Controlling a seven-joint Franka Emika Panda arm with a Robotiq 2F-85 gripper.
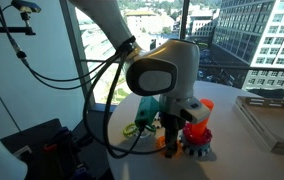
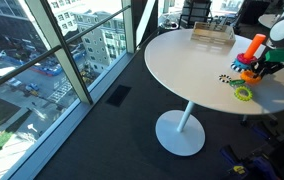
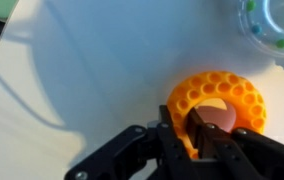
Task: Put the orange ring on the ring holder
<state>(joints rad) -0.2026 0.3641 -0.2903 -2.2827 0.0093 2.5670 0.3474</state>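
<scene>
I am working the grasp stage, and the placing is not yet done. In the wrist view I am seeing the gripper (image 3: 188,128) clamped on the near wall of the orange ring (image 3: 222,95), one finger down inside the hole and the other pressing from outside. The ring is lying flat against the pale worktop (image 3: 82,70); I cannot tell whether it is resting on it or raised. The ring holder (image 1: 206,106) is standing upright just beside the gripper in an exterior view, its peg carrying no orange ring. What I am judging as left: lifting, carrying across, centring the hole over the peg, lowering, releasing.
</scene>
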